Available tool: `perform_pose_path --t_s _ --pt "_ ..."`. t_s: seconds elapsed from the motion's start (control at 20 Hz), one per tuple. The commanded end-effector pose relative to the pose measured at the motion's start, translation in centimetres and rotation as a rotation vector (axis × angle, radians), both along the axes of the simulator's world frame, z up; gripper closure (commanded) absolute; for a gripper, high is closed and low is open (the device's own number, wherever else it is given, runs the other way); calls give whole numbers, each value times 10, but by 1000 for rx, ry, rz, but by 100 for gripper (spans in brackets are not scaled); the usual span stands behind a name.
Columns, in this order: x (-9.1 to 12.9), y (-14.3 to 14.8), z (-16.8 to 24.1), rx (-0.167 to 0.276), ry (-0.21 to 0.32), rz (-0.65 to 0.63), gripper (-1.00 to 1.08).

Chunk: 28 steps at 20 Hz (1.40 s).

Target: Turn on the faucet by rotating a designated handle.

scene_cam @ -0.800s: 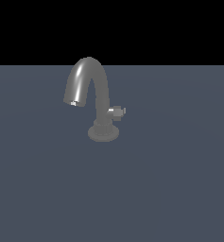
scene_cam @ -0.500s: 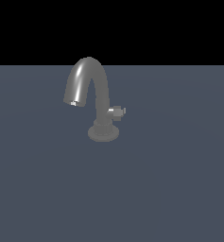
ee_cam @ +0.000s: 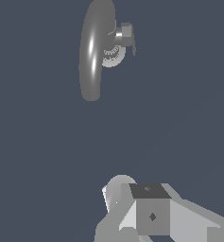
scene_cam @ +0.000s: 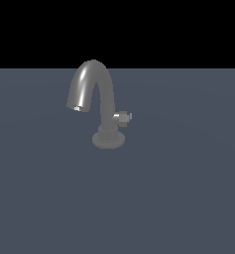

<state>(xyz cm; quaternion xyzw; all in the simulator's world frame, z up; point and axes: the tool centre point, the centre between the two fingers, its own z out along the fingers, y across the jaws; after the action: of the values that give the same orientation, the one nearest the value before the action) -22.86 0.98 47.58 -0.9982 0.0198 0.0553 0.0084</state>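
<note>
Only the wrist view shows any of the robot: the gripper (ee_cam: 153,212) fills the near edge of that picture as blocky grey and white housing with a rounded pale part beside it, and its fingertips are not in the picture, so whether the jaws stand apart or together cannot be told. It hangs above the counter (ee_cam: 179,118), looking almost straight down, well apart from the faucet (ee_cam: 95,49) and touching nothing. The exterior view shows no arm at all, only the faucet (scene_cam: 101,99) standing alone on the dark blue-grey counter (scene_cam: 178,198) under a black background.

From above, the arched spout appears as one long narrow oval, its long axis running away from the gripper, with part of the round base peeking out beside it. The handle (ee_cam: 125,34) sticks out sideways from the far end of that oval, square to the spout's length.

Seen from the side in the exterior view, the faucet stands upright on its flanged base, somewhat back from the middle of the counter. Its gooseneck rises from the stem, curves over and comes down toward the exterior view's left, the outlet facing the counter. The handle (scene_cam: 123,117) is a short stub low on the stem, pointing toward the exterior view's right, roughly level, with a bright tip.
</note>
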Motion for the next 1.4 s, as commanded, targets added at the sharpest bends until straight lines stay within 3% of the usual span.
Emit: perform_pose_path --t_s 0.0,1.35 --pt "8 3 -1 15 29 -30 108" --pt "145 14 -39 257 497 -516 108"
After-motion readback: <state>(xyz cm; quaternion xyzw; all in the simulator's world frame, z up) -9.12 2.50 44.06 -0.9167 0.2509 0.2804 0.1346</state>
